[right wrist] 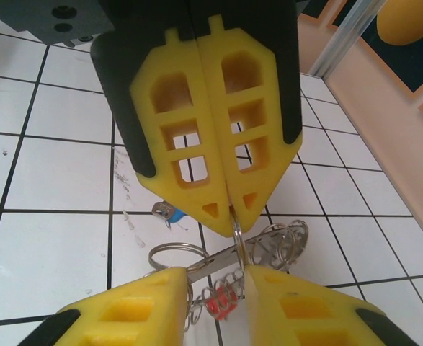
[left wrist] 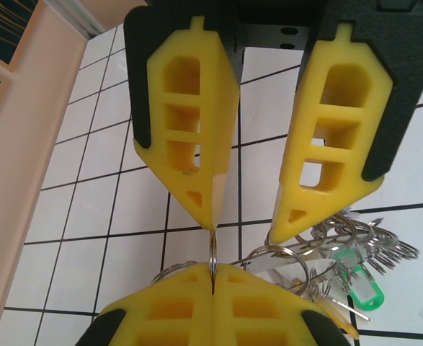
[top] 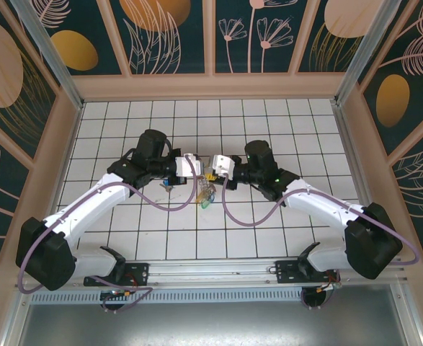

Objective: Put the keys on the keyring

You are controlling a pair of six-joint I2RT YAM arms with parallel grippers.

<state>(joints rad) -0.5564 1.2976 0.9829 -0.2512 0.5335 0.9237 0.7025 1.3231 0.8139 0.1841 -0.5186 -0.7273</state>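
Clutter is crowding the space above the middle of the white tiled bench [top: 269,231], right where your two arms are meeting. Your left gripper [left wrist: 212,280] is clamping fully closed on the keyring [left wrist: 212,249], which is standing edge-on above its fingertips and showing as a thin grey line. Your right gripper [left wrist: 248,229] is facing it with its jaws standing partly apart. One of its fingertips appears to be touching the top of the keyring, and nothing is visibly pinched between the jaws.

A bunch of keys [left wrist: 355,249] on small wire loops is hanging in the air just below both grippers, with a green tag [left wrist: 364,294] sticking out from it. In the right wrist view a blue key head [right wrist: 169,213] is peeking out from behind the left gripper. A red head [right wrist: 218,304] is showing in the gap between the right gripper's fingers, and a wire loop [right wrist: 169,252] is hanging next to it.

The yellow fingers are covering much of the bunch, so you are not getting a count of the keys. From overhead the whole bunch is reading as a small blur.
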